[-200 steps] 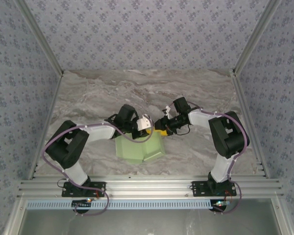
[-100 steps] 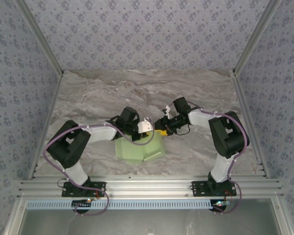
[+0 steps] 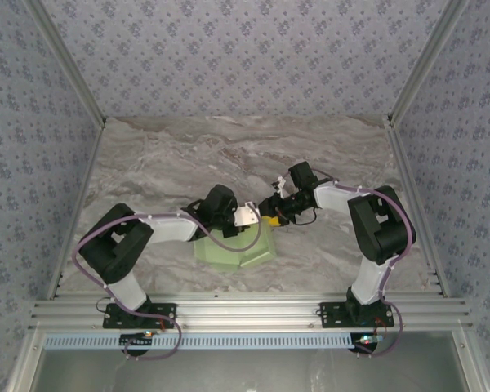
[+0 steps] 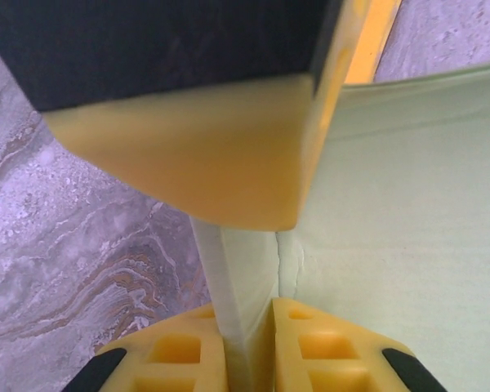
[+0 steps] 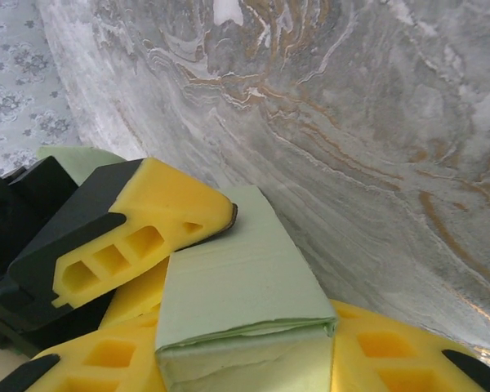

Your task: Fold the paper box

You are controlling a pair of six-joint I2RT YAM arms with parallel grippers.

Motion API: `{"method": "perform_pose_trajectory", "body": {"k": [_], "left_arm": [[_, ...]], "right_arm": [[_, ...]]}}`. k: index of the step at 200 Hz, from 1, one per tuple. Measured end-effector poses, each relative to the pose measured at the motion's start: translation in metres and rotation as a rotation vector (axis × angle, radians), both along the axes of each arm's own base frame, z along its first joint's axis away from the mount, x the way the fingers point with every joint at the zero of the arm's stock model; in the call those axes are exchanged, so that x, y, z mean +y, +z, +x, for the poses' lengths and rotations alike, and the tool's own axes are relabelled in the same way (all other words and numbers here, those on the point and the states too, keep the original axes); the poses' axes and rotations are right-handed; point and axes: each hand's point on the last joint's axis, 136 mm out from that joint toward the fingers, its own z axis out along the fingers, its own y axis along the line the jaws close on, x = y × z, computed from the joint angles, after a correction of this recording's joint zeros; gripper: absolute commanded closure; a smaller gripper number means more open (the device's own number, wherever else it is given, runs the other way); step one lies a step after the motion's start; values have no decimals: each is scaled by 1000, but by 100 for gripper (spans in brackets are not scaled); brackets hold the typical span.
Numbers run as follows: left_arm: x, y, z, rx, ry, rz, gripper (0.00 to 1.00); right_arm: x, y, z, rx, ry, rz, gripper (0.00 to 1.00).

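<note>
Pale green card, the paper box [image 3: 229,253] sits on the marbled table [image 3: 229,155] between the two arms, close to their bases. What matters most is its far rim. Both tools meet there, the left gripper [image 3: 247,217] reaching in from the left and the right gripper [image 3: 269,214] from the right, tips just beside each other. The body of the box lies toward the bases from both. That rim runs roughly left to right, so neither arm looks clearly nearer. In the left wrist view its yellow fingers [image 4: 335,343] are pinched on a thin upright wall of card, seen edge-on. In the right wrist view that gripper's fingers [image 5: 384,351] clamp a thicker folded flap (several layers, judging by its cut end), with the other arm's fingertip against the flap's far corner. The next move probably turns on bringing the flap and the wall together without either grip slipping.
</note>
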Motion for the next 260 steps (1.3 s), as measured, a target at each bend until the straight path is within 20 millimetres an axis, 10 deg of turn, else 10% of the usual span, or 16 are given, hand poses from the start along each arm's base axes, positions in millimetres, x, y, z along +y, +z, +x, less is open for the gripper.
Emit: {"method": "perform_pose_trajectory", "body": {"k": [260], "left_arm": [[-3,-4,11,-13,6,-61,76]], "right_arm": [[0,-15,11,-18,68,38,30]]}}
